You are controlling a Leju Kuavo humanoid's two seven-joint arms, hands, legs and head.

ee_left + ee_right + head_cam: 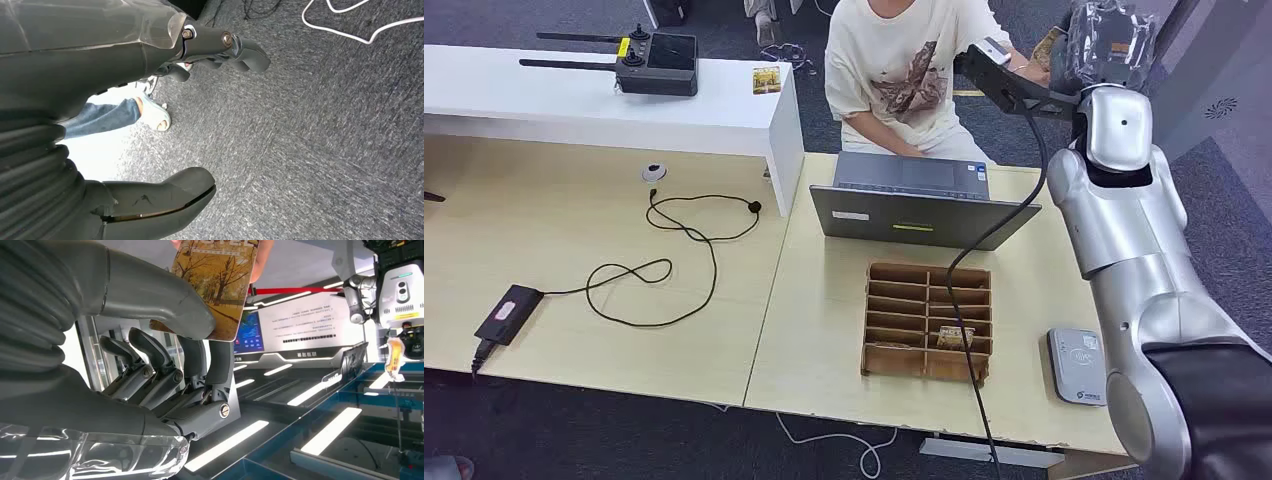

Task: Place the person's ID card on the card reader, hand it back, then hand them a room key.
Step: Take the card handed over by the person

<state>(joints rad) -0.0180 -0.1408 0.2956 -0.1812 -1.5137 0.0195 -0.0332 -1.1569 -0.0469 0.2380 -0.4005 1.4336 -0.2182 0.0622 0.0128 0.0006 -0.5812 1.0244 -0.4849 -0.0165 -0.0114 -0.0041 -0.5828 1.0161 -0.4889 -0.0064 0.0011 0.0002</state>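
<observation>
Presently: card (216,287), autumn-tree print, pinched between thumb and fingers of the right hand (165,340), raised high beside the seated person (904,70), whose fingertips touch its far edge. Card reader (1077,365), grey, near desk edge, just beside wooden compartment tray (927,320). Laptop (919,200) behind tray. Left hand (210,50) over carpet, fingers apart, holding nothing.

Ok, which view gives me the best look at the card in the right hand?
Right wrist view: the card with its autumn-tree print shows close up, pinched under the right hand's thumb. In the head view it shows small, partly visible beside the raised hand. The left wrist view faces the floor.
</observation>
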